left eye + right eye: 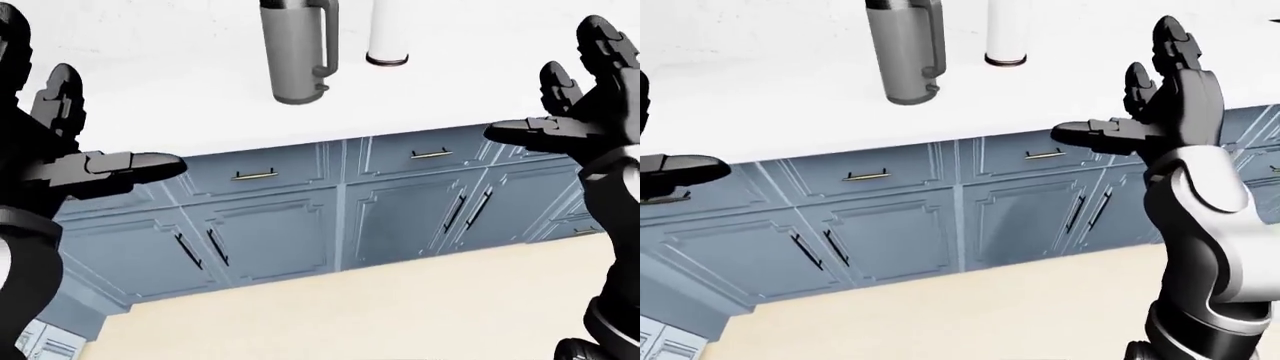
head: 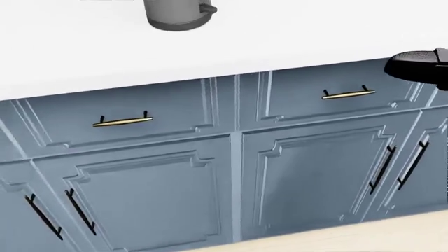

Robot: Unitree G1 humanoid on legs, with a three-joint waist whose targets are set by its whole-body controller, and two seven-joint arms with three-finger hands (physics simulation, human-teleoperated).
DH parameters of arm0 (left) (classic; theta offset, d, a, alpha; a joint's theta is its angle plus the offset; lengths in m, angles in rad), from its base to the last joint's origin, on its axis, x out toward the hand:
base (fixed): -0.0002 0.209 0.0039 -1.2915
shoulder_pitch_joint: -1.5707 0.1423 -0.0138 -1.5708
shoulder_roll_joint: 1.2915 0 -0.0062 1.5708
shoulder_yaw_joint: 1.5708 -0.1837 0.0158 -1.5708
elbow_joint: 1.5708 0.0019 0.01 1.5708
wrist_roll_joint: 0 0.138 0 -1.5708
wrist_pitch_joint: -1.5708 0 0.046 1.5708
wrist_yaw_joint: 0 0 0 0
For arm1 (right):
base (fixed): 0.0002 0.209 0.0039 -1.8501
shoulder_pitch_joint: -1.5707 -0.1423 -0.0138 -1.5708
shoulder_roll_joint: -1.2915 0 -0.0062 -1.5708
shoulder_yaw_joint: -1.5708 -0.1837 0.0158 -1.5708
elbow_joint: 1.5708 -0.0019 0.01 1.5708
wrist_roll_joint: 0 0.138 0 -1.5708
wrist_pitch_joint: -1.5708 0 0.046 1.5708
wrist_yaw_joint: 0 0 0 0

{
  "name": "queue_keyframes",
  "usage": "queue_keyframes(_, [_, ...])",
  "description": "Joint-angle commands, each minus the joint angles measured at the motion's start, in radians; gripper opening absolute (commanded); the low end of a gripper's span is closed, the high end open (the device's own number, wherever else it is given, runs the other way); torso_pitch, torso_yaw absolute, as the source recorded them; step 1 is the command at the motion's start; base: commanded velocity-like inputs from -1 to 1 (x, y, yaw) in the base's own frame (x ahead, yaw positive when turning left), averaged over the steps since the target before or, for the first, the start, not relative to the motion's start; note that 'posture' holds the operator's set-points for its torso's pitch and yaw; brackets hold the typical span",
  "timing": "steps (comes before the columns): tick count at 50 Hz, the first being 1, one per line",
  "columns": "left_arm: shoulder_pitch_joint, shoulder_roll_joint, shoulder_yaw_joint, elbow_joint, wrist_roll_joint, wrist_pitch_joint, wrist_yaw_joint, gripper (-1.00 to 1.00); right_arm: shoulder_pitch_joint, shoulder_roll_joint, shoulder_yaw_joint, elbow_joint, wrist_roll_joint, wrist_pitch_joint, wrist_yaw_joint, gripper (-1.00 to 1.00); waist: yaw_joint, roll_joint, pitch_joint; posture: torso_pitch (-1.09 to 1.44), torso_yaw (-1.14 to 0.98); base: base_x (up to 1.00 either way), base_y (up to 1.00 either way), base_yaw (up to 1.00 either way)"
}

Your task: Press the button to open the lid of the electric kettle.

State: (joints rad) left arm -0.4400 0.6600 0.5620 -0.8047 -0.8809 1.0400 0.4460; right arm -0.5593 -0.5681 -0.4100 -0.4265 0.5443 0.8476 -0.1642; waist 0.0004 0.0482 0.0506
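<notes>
The grey electric kettle (image 1: 297, 49) stands on the white counter (image 1: 180, 112) at the top middle of the left-eye view, its handle to the right; its top is cut off by the frame, so lid and button do not show. Its base shows at the top of the head view (image 2: 178, 14). My left hand (image 1: 75, 146) is open at the left edge, fingers spread, short of the counter. My right hand (image 1: 1145, 105) is open at the right, fingers spread, held level with the counter's near edge. Both hands are empty and well apart from the kettle.
A white cylinder (image 1: 387, 34) stands on the counter just right of the kettle. Below the counter runs a row of blue cabinets (image 2: 231, 173) with brass drawer pulls (image 2: 122, 121) and black door handles. A beige floor (image 1: 350, 307) lies below them.
</notes>
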Motion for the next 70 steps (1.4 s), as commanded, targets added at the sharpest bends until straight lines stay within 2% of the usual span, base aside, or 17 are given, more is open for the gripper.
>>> queue_keyframes(1, [-0.024, 0.016, 0.013, -0.026, 0.000, -0.034, -0.006, 1.00, -0.034, -0.023, -0.032, -0.032, -0.010, -0.034, -0.006, 1.00, -0.006, -0.005, -0.022, 0.00, 0.00, 0.02, 0.28, 0.00])
queue_keyframes(7, [-0.032, 0.018, 0.011, -0.026, -0.004, -0.030, 0.000, 1.00, -0.033, -0.023, -0.035, -0.036, -0.011, -0.030, -0.003, 1.00, -0.005, -0.059, -0.015, 0.00, 0.00, 0.02, 0.27, 0.00])
queue_keyframes(9, [-0.035, 0.021, 0.011, -0.027, -0.007, -0.028, 0.002, 1.00, -0.035, -0.022, -0.036, -0.040, -0.008, -0.025, -0.005, 1.00, -0.003, -0.100, -0.019, 0.00, 0.00, 0.02, 0.27, 0.00])
queue_keyframes(11, [-0.037, 0.023, 0.008, -0.028, -0.008, -0.027, 0.003, 1.00, -0.037, -0.023, -0.037, -0.037, -0.008, -0.026, -0.006, 1.00, -0.011, -0.081, -0.021, 0.00, 0.00, 0.02, 0.26, 0.00])
queue_keyframes(13, [-0.044, 0.026, 0.007, -0.028, -0.014, -0.023, 0.008, 1.00, -0.041, -0.028, -0.041, -0.034, -0.004, -0.023, -0.008, 1.00, -0.003, -0.093, -0.025, 0.00, 0.00, 0.02, 0.14, 0.00])
queue_keyframes(19, [-0.040, 0.030, 0.009, -0.028, -0.018, -0.026, 0.009, 1.00, -0.039, -0.031, -0.042, -0.031, 0.002, -0.028, -0.011, 1.00, -0.026, 0.003, 0.000, 0.00, 0.00, 0.03, 0.02, 0.00])
queue_keyframes(20, [-0.041, 0.032, 0.009, -0.028, -0.018, -0.026, 0.009, 1.00, -0.040, -0.030, -0.042, -0.029, 0.002, -0.030, -0.012, 1.00, -0.016, -0.021, -0.012, 0.00, 0.00, 0.06, 0.00, 0.00])
queue_keyframes(22, [-0.039, 0.032, 0.010, -0.028, -0.018, -0.027, 0.010, 1.00, -0.037, -0.028, -0.044, -0.028, 0.012, -0.030, -0.015, 1.00, -0.010, 0.003, -0.018, 0.00, 0.00, 0.06, 0.00, 0.00])
queue_keyframes(28, [-0.040, 0.031, 0.007, -0.029, -0.018, -0.027, 0.011, 1.00, -0.031, -0.030, -0.042, -0.021, 0.020, -0.037, -0.020, 1.00, 0.005, -0.046, -0.006, 0.00, 0.00, 0.12, 0.00, 0.00])
queue_keyframes(31, [-0.041, 0.032, 0.006, -0.027, -0.017, -0.028, 0.010, 1.00, -0.030, -0.029, -0.039, -0.019, 0.017, -0.041, -0.018, 1.00, 0.009, -0.112, -0.014, 0.00, 0.00, 0.18, 0.00, 0.00])
queue_keyframes(40, [-0.044, 0.041, 0.014, -0.029, -0.036, -0.023, 0.021, 1.00, -0.032, -0.031, -0.041, -0.021, 0.020, -0.039, -0.019, 1.00, 0.002, -0.054, -0.002, 0.00, 0.00, 0.19, 0.00, 0.00])
queue_keyframes(45, [-0.040, 0.042, 0.016, -0.030, -0.043, -0.027, 0.025, 1.00, -0.032, -0.031, -0.042, -0.024, 0.021, -0.037, -0.020, 1.00, -0.017, 0.038, -0.024, 0.00, 0.00, 0.19, 0.00, 0.00])
queue_keyframes(54, [-0.039, 0.050, 0.017, -0.029, -0.055, -0.029, 0.032, 1.00, -0.032, -0.030, -0.042, -0.028, 0.025, -0.035, -0.024, 1.00, 0.007, -0.025, -0.008, 0.00, 0.00, 0.19, 0.00, 0.00])
queue_keyframes(58, [-0.042, 0.054, 0.016, -0.027, -0.061, -0.030, 0.035, 1.00, -0.033, -0.031, -0.042, -0.027, 0.026, -0.033, -0.025, 1.00, 0.016, -0.108, -0.023, 0.00, 0.00, 0.19, 0.00, 0.00])
queue_keyframes(59, [-0.043, 0.055, 0.017, -0.027, -0.063, -0.030, 0.036, 1.00, -0.034, -0.032, -0.043, -0.028, 0.027, -0.032, -0.026, 1.00, 0.012, -0.088, -0.018, 0.00, 0.00, 0.19, 0.00, 0.00])
queue_keyframes(66, [-0.046, 0.061, 0.017, -0.026, -0.074, -0.030, 0.046, 1.00, -0.030, -0.032, -0.045, -0.028, 0.029, -0.035, -0.026, 1.00, -0.001, -0.056, -0.004, 0.00, 0.00, 0.19, 0.00, 0.00])
queue_keyframes(70, [-0.042, 0.063, 0.018, -0.027, -0.077, -0.034, 0.048, 1.00, -0.030, -0.032, -0.044, -0.029, 0.029, -0.035, -0.027, 1.00, -0.012, 0.007, -0.007, 0.00, 0.00, 0.19, 0.00, 0.00])
